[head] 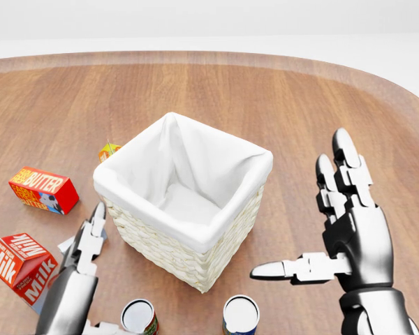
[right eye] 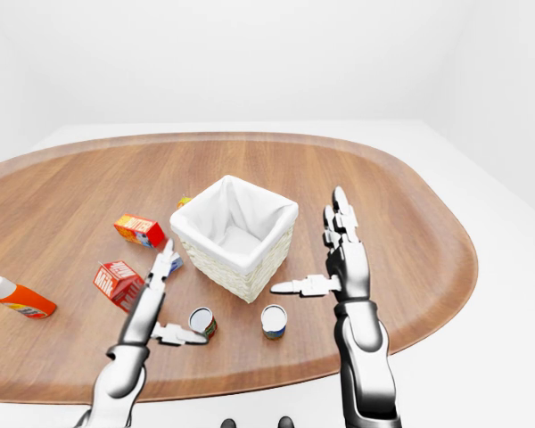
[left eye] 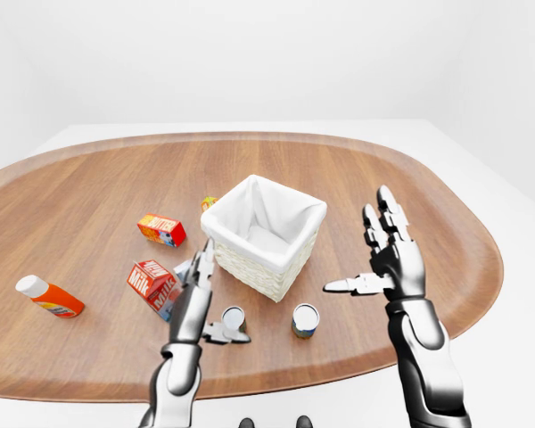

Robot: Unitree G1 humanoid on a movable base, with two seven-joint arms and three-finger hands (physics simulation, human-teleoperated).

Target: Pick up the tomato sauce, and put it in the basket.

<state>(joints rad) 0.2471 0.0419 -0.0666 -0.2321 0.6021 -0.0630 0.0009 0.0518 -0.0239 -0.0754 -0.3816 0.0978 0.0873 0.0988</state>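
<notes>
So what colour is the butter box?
Red with yellow lettering, the butter box shows best in the head view.
</notes>
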